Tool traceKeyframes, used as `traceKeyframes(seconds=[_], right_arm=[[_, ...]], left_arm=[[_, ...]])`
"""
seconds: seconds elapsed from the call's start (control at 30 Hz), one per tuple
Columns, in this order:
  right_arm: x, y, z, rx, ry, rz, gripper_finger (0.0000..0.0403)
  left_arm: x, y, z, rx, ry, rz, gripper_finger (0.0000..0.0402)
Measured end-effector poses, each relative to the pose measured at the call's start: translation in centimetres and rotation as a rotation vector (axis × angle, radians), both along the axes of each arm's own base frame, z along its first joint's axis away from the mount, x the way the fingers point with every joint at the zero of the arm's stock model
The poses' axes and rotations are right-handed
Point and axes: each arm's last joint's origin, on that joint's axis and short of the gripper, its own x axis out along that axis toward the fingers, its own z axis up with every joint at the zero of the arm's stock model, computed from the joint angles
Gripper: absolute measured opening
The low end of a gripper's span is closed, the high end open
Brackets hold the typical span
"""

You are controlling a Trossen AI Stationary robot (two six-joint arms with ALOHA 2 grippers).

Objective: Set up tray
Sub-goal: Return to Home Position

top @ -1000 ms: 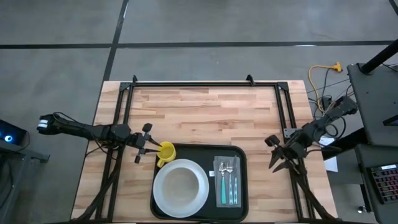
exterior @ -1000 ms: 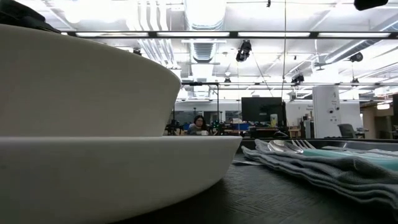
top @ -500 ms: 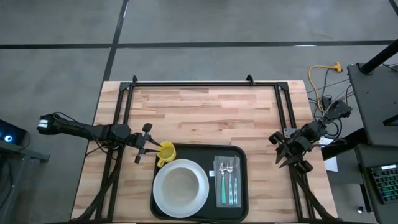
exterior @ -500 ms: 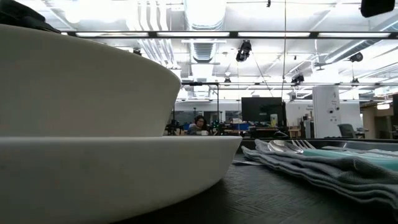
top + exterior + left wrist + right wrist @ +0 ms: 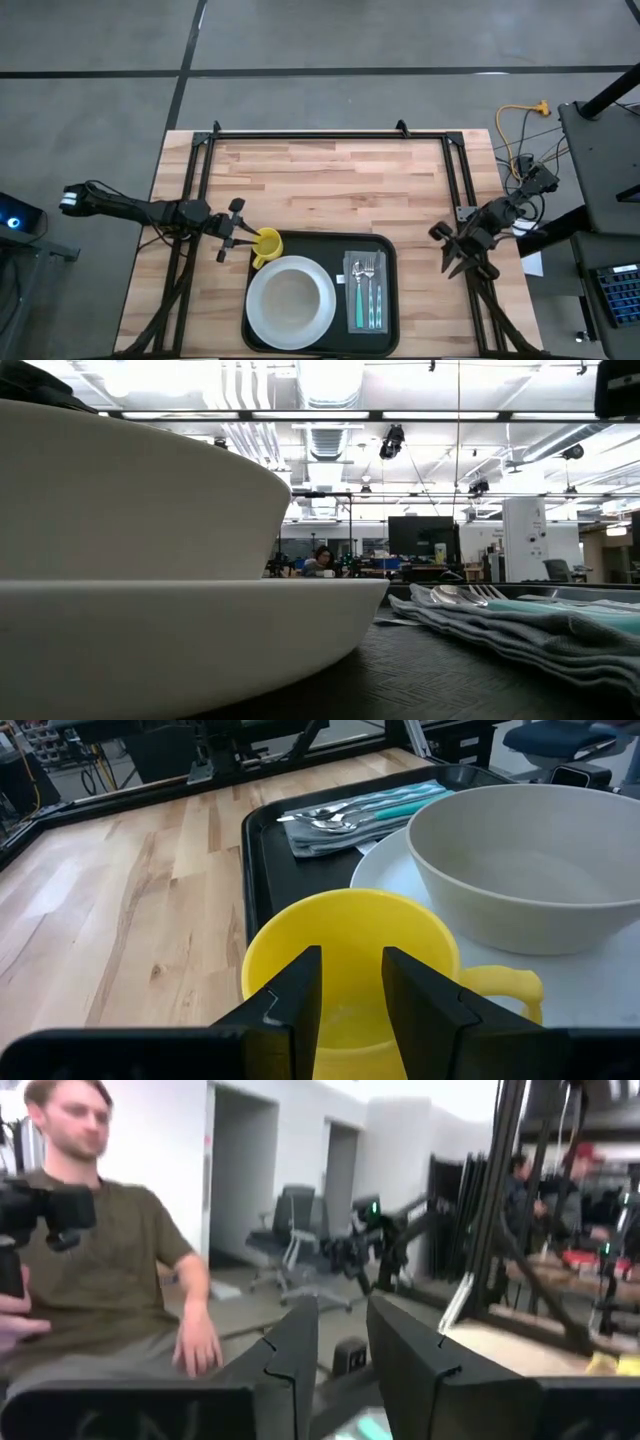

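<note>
- Since the tray (image 5: 320, 240) looks set, homing is in hand.
- Right claw (image 5: 456, 263), apart and empty near the surface's (image 5: 330, 180) edge, must next fold back.
- Left claw (image 5: 229, 243), seemingly apart, waits by the mug (image 5: 267, 243).

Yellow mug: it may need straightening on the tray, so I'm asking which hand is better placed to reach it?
Left. The left hand is right at the yellow mug by the tray corner. The right hand is beyond the tray's opposite side.
</note>
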Motion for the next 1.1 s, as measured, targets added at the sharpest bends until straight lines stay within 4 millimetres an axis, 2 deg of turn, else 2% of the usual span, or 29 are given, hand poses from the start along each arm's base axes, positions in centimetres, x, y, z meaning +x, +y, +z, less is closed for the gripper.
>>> traceKeyframes(seconds=[0.23,0.6,1.1], right_arm=[[0.1,0.1,-1.6,-0.105,0.124,-0.003,0.0085],[0.6,0.4,-2.2,-0.170,0.178,-0.006,0.0068],[0.8,0.5,-2.5,-0.189,0.210,-0.005,0.0087]], left_arm=[[0.0,0.0,0.0,0.000,0.000,0.000,0.0094],[0.0,0.0,0.0,0.000,0.001,0.000,0.0094],[0.0,0.0,0.0,0.000,0.001,0.000,0.0094]])
